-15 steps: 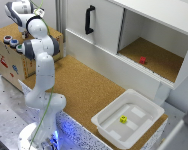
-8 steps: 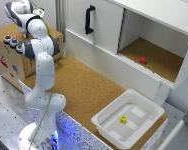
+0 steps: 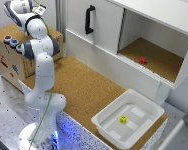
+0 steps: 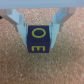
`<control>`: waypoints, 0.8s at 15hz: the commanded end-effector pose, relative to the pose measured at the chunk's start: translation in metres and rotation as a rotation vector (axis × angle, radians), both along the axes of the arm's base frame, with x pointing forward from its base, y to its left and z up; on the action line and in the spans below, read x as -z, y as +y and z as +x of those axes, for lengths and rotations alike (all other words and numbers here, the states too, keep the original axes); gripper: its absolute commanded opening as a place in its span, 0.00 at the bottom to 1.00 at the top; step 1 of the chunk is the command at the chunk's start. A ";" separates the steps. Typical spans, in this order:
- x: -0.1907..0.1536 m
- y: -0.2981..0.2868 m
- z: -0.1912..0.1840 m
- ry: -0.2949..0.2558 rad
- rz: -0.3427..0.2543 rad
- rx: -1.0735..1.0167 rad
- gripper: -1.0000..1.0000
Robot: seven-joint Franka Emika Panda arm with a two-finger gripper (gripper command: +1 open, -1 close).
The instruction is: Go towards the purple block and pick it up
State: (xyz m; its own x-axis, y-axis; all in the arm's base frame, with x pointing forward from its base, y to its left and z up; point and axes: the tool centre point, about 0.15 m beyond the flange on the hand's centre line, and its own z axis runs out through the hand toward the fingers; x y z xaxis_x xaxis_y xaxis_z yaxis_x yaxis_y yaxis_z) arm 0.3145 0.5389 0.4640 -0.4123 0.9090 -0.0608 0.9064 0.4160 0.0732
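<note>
**Dark cube sits between the fingers above the cork**

At the exterior view's left, the white arm (image 3: pixel 40 75) rises from its base on the pale table (image 3: pixel 6 107) and folds back toward the upper corner, beside a cardboard box (image 3: pixel 9 62) with small round items on its top. The gripper itself cannot be made out in this view, nor can the purple block.

Moving right, the cork mat (image 3: pixel 84 85) spreads across the middle of the bench, bare where it shows. Behind it stands a white cabinet (image 3: pixel 104 30) with a black handle (image 3: pixel 88 19); its open compartment holds a small red cube (image 3: pixel 142 60) on a cork floor. Nearer the front, at the exterior view's right, a white tray (image 3: pixel 106 122) holds a small yellow cube (image 3: pixel 123 119).

The wrist view shows the gripper (image 4: pixel 39 35) with its two pale fingers (image 4: pixel 19 25) flanking the purple block (image 4: pixel 39 39), a dark cube marked with yellow letters. The jaws stand against its two sides, closed on it, over the cork.
</note>
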 end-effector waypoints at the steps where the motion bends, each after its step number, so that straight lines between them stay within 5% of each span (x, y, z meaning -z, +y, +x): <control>1: -0.008 -0.059 0.002 -0.013 0.079 0.162 0.00; 12: 0.028 -0.158 -0.026 0.024 0.249 0.500 0.00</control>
